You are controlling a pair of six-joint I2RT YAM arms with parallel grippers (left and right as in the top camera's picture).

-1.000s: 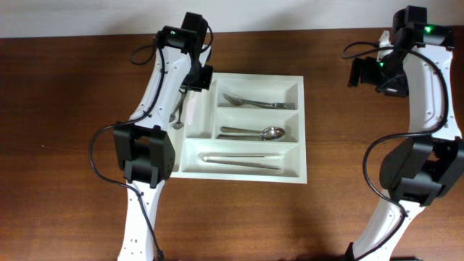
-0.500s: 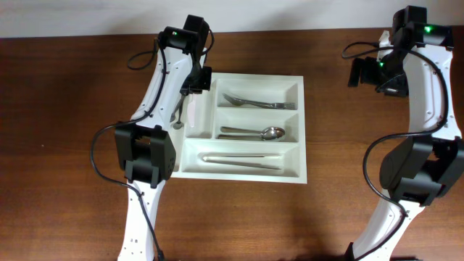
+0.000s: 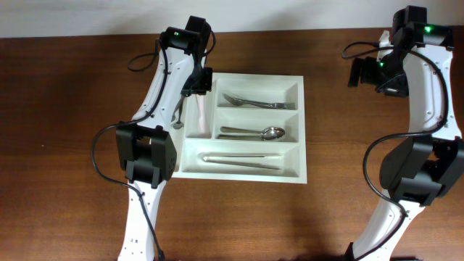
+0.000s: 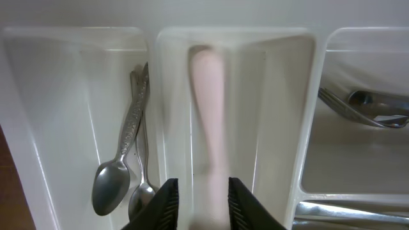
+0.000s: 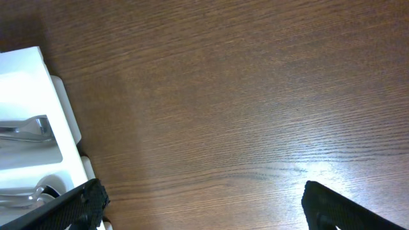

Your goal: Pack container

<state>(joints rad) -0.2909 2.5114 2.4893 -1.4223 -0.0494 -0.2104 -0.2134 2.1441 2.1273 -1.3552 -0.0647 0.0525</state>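
— Where is the tray (image 3: 301,130)?
— On the table (image 3: 65,109), its narrow end under the left gripper (image 4: 203,191).
— Is that gripper holding anything?
— Its jaws stand slightly apart around a pale pink handle (image 4: 208,108) in the inner narrow compartment. The handle is blurred and its near end is cut off, so a grip cannot be told.
— And the right gripper (image 5: 204,195)?
— Spread wide and empty, with only its tips in view.

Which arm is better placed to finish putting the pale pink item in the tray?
Left. The left gripper hangs over a narrow compartment of the white plastic cutlery tray, the pale pink stick-shaped item between its fingers. The right gripper stands open above the wooden table, beside the tray.
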